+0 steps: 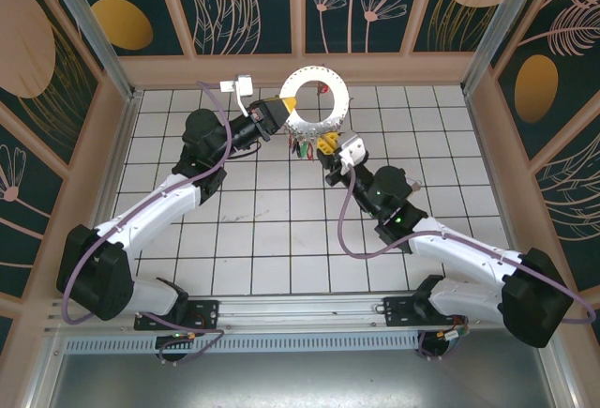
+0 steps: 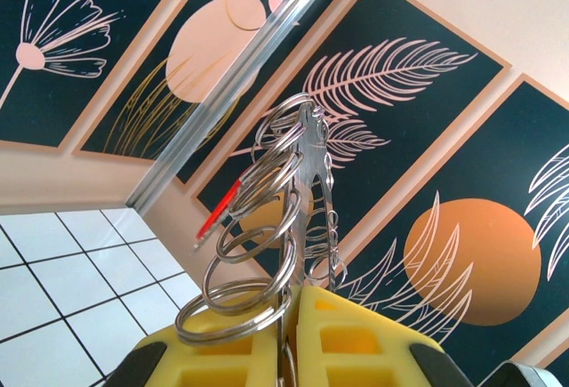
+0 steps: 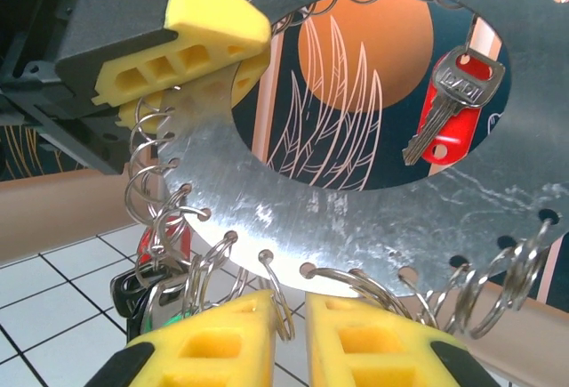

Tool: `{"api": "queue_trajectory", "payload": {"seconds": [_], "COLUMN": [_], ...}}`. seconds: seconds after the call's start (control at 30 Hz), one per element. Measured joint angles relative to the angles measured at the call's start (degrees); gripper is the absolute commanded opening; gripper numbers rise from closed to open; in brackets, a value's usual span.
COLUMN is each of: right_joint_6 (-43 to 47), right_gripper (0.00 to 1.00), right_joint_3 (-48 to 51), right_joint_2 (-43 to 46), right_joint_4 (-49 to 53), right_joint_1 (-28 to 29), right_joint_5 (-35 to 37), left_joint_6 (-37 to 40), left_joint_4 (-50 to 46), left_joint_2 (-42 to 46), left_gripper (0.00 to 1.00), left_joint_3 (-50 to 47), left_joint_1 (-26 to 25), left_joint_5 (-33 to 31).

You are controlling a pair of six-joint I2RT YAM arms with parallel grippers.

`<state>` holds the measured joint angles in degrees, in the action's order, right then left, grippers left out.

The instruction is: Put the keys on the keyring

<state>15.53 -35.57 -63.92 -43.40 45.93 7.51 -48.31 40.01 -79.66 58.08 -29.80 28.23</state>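
Your left fingers (image 3: 213, 22) clamp the keyring (image 3: 356, 218) at ten o'clock; your right fingers (image 3: 222, 342) are open by a split ring (image 3: 277, 302) at six.

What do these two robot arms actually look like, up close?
The left arm and right arm pair white shells with chunky black joints, each trailing a purple cable. The left claw and right claw have yellow, hollow-celled fingers on black mounts.

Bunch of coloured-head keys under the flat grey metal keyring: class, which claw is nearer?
Right. The right claw sits just beside the bunch of coloured-head keys, at the lower edge of the flat grey metal keyring. The left claw clamps its rim higher up, farther away.
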Motion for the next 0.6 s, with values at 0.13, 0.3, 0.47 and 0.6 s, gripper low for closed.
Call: {"api": "queue_trajectory", "payload": {"seconds": [0.13, 0.3, 0.47, 0.6], "right_joint_6": [0.0, -0.3, -0.9, -0.9], "right_gripper": [0.18, 0.18, 0.17, 0.15], "right_joint_3": [0.0, 0.0, 0.0, 0.0], "right_joint_2": [0.0, -0.4, -1.5, -1.6], "right_joint_4": [-0.2, -0.2, -0.2, -0.3], "right_joint_1": [-0.7, -1.0, -1.0, -1.0], "right_joint_5": [-0.1, -1.1, -1.6, -1.6], "left_joint_6": [-0.2, -0.4, -0.4, -0.4], "left_joint_4": [0.0, 0.0, 0.0, 0.0], "left_joint_2": [0.0, 0.0, -0.1, -0.3], "left_gripper": [0.0, 0.0, 0.0, 0.0], "left_joint_3": [0.0, 0.0, 0.0, 0.0], "left_joint_1": [0.0, 0.0, 0.0, 0.0], "left_joint_5": [-0.1, -0.2, -0.2, -0.2]}}
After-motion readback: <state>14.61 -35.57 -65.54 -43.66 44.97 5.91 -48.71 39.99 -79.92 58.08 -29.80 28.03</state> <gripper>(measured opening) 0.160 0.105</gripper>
